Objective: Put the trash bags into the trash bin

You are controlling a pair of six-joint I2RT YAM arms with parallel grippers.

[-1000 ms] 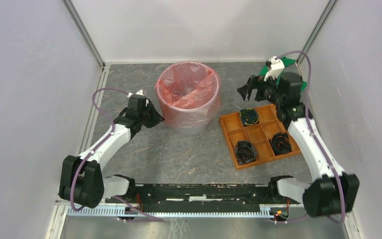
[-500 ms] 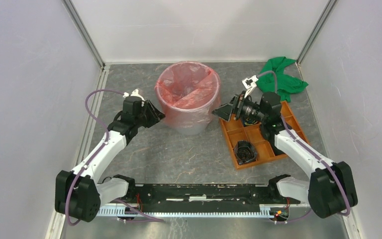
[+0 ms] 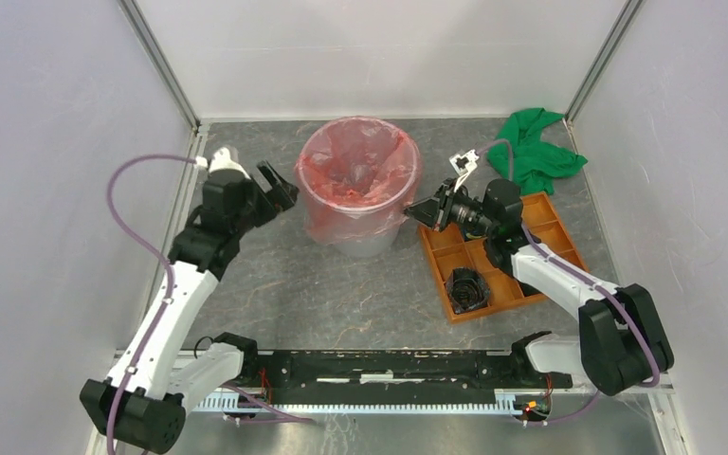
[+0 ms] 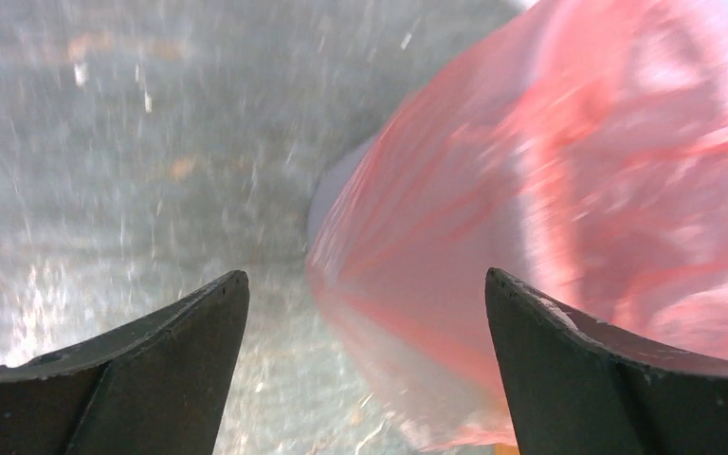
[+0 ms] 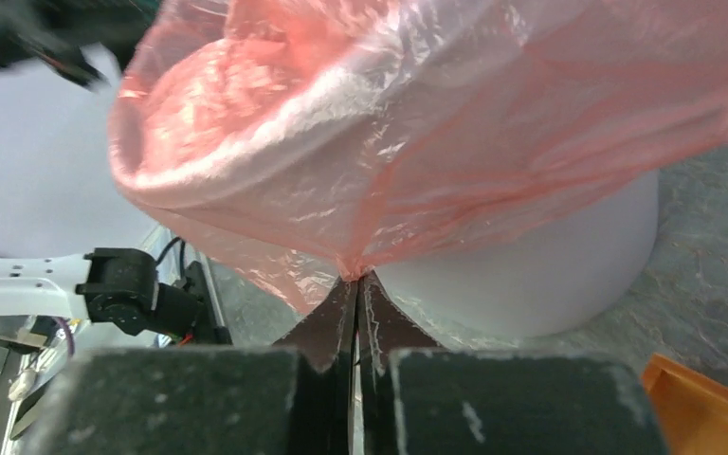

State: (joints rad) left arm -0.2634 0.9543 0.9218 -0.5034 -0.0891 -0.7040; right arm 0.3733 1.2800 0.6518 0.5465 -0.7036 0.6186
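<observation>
Pale panels wall in a mottled grey tabletop (image 3: 341, 294), and my two arms reach across it from the near edge. Toward the far middle stands the light grey round plastic wastebasket (image 3: 368, 245), upright. The translucent red-pink plastic film bag (image 3: 355, 175) sits in its mouth, wrinkled and glossy. The film lines the inside, folds over the rolled rim and hangs down the outer wall, lowest on the near left. Only the bottom band of grey shows below it.

To the right of the wastebasket lies the orange compartmented tray (image 3: 540, 213), flat on the table, with my right forearm crossing above it. Beyond the tray, in the far right corner, a green cloth (image 3: 536, 152) lies crumpled.

My right claw (image 5: 357, 284) is at the wastebasket's right side, its fingers pressed together on a pinch of the bag's edge — the film fans up and outward from that point. My left claw (image 4: 365, 277) hangs just beside the wastebasket's left side with its fingers spread wide and nothing between them — the bag is ahead of the tips, blurred in the left wrist view.

One black crumpled wad (image 3: 466, 287) sits in the tray's near left compartment.
</observation>
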